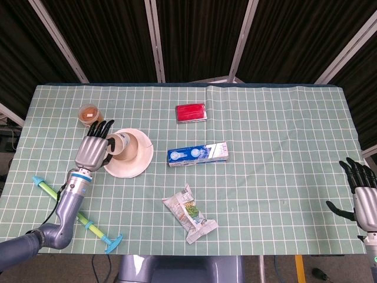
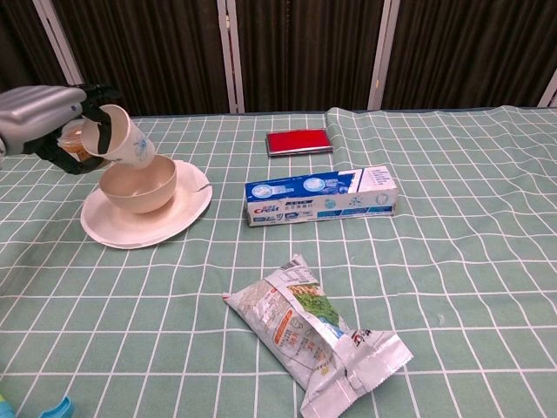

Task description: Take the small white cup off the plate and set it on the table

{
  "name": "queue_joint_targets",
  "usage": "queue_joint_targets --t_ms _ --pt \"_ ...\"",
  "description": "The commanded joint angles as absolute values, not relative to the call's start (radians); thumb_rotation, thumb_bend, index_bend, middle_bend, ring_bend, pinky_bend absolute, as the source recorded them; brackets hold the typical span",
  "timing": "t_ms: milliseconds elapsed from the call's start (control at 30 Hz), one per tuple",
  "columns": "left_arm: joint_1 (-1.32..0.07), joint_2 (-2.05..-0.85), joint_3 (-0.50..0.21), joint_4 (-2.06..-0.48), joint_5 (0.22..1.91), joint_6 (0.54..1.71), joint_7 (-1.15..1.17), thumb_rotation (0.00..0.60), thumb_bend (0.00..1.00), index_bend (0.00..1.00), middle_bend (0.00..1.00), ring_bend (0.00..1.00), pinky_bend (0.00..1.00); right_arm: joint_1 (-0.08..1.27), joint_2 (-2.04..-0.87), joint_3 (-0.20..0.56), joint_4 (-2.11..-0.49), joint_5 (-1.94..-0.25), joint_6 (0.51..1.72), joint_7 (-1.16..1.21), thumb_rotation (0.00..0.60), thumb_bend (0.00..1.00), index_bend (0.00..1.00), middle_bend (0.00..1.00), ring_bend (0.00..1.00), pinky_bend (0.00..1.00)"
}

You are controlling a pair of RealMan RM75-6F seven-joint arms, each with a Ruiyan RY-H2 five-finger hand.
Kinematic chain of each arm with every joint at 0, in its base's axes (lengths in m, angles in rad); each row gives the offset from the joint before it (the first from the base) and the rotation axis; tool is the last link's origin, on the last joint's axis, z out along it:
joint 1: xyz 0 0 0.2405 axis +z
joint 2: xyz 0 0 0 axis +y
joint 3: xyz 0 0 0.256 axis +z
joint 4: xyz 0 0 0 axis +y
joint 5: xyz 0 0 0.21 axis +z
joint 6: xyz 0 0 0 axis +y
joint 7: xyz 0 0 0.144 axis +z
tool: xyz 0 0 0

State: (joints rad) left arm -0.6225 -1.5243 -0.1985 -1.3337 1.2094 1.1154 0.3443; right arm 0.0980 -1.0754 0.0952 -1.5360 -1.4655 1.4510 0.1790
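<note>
The small white cup (image 2: 122, 139) hangs tilted just above the left rim of a cream bowl (image 2: 137, 185), clear of it. The bowl sits on the white plate (image 2: 152, 228). My left hand (image 2: 43, 111) holds the cup, with dark fingers around its rim and side. From the head view, the left hand (image 1: 94, 147) is at the left edge of the plate (image 1: 132, 168), and the cup (image 1: 119, 143) shows beside its fingers. Off at the table's right front edge, my right hand (image 1: 362, 197) is open and holds nothing.
A brown-lidded jar (image 1: 89, 113) stands just behind the left hand. A red case (image 1: 191, 112), a blue toothpaste box (image 1: 197, 153) and a crumpled snack bag (image 1: 189, 213) lie mid-table. A green and blue stick (image 1: 76, 215) lies at the front left.
</note>
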Motion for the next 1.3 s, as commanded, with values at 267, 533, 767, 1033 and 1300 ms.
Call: queue_joint_targets --t_ms 267,533,767,1033,1300 --pt "-0.394 -1.311 0.054 -1.577 1.496 1.353 0.230 0.600 0.51 0.60 0.00 0.00 0.00 0.094 -1.080 0.082 -1.559 -1.491 1.463 0.141 0.600 0.09 0.06 0.00 0.00 0.00" --pt "-0.384 -1.284 0.104 -1.593 1.508 1.267 0.223 0.600 0.51 0.60 0.00 0.00 0.00 0.098 -1.089 0.079 -1.568 -1.498 1.460 0.112 0.600 0.09 0.06 0.00 0.00 0.00" --pt "-0.421 -1.262 0.087 -1.655 1.396 1.117 0.272 0.600 0.51 0.60 0.00 0.00 0.00 0.099 -1.088 0.080 -1.565 -1.492 1.457 0.115 0.600 0.09 0.06 0.00 0.00 0.00" --pt "-0.462 -1.268 0.054 -1.696 1.273 1.024 0.379 0.600 0.51 0.55 0.00 0.00 0.00 0.095 -1.082 0.083 -1.565 -1.489 1.464 0.125 0.600 0.09 0.06 0.00 0.00 0.00" --pt "-0.434 -1.250 0.055 -1.724 1.315 1.092 0.375 0.600 0.45 0.14 0.00 0.00 0.00 0.093 -1.083 0.079 -1.564 -1.492 1.464 0.120 0.600 0.09 0.06 0.00 0.00 0.00"
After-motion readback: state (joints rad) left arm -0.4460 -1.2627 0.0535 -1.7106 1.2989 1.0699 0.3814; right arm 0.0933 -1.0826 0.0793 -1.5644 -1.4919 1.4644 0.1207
